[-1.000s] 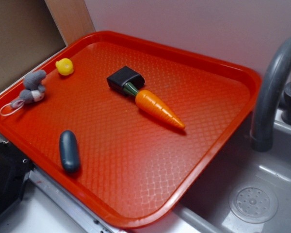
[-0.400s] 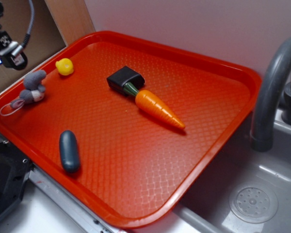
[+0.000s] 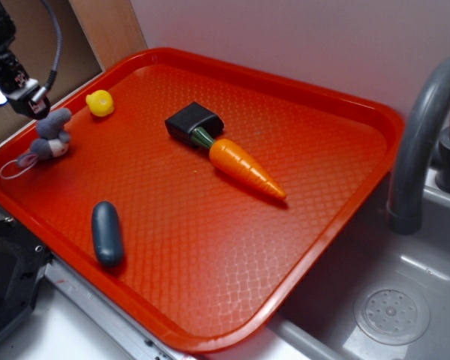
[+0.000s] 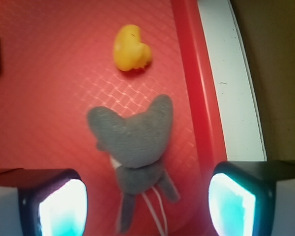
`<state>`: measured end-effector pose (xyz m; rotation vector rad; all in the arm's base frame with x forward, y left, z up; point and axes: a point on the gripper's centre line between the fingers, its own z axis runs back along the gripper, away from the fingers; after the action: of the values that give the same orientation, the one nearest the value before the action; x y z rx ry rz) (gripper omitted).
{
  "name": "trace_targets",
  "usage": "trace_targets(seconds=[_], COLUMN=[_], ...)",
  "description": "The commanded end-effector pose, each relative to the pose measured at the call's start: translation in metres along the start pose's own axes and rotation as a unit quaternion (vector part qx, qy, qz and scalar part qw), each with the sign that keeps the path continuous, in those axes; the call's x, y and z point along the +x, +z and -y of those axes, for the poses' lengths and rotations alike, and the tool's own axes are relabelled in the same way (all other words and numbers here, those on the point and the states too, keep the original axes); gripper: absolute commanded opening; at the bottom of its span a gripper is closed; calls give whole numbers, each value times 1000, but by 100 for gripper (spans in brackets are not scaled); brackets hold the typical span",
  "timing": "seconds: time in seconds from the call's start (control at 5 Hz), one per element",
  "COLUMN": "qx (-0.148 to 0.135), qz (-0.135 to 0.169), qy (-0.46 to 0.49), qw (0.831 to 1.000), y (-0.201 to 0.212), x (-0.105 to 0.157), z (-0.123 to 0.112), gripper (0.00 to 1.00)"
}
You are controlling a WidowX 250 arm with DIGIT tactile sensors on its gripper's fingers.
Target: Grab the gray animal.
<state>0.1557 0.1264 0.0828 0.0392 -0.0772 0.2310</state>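
The gray animal [image 3: 49,136] is a small fuzzy plush mouse with a white looped string tail, lying near the left rim of the red tray [image 3: 337,105]. In the wrist view the gray animal [image 4: 133,142] lies below me, its hind part and tail between my two fingers. My gripper [image 4: 146,204] is open, hovering above the mouse with nothing held. In the exterior view the gripper [image 3: 31,100] hangs just up-left of the mouse, over the tray's left edge.
A yellow duck [image 3: 100,103] sits just beyond the mouse. A dark blue-gray capsule [image 3: 107,233] lies near the front rim. A carrot [image 3: 244,168] with a black block [image 3: 193,121] is mid-tray. A gray faucet [image 3: 420,127] and sink [image 3: 394,311] stand at right.
The gripper came into the exterior view from the upper left and has moved down and right toward the mouse. The objects on the tray have not moved.
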Motion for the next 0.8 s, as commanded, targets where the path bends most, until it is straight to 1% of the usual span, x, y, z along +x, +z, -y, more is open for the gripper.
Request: trace_targets(seconds=[0.0, 0.2, 0.4, 0.6], qx=[-21, -4, 21, 25], qz=[23, 5, -8, -16], qy=[22, 24, 20, 12], qw=[999, 1000, 1000, 999], y=[-29, -48, -61, -66], x=[6, 11, 15, 13], z=[4, 3, 1, 7], gripper=[100, 100, 100, 100])
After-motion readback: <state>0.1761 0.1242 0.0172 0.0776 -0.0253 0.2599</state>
